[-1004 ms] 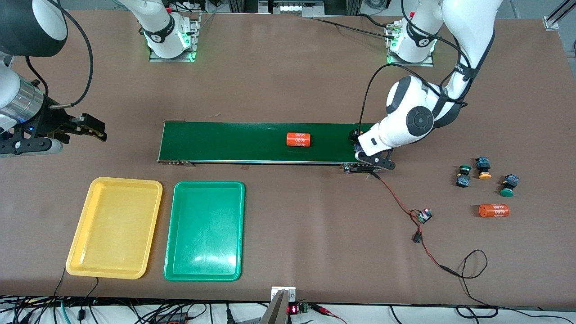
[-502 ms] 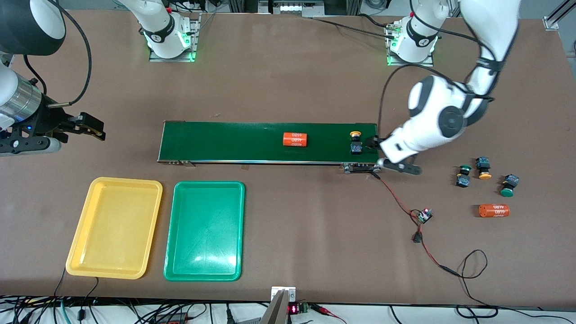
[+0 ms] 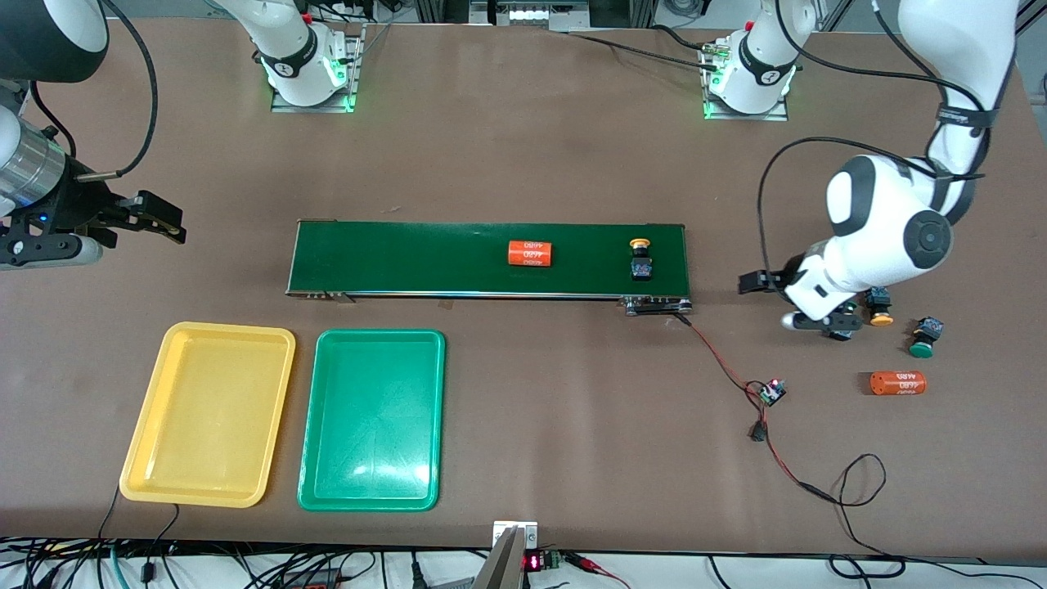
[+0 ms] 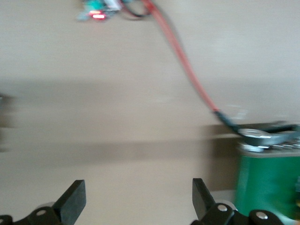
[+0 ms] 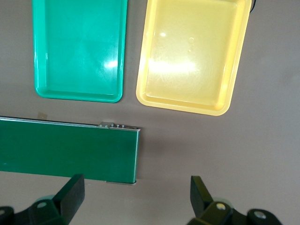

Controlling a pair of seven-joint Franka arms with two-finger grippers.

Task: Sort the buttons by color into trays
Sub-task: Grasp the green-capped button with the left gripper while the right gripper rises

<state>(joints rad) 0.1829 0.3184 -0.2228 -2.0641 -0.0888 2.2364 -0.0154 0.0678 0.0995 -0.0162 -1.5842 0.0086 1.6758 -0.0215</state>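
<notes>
Glossy yellow tray (image 3: 208, 413) and green tray (image 3: 372, 420) lie side by side near the camera, one yellow-capped button (image 3: 641, 255) sits on the flat dark-green belt (image 3: 425, 258) beside an orange printed cylinder (image 3: 530, 253), and three buttons (image 3: 925, 336) lie by the bent-down left gripper (image 3: 792, 302), jaws spread; the right gripper (image 3: 168, 227) waits, spread.
</notes>
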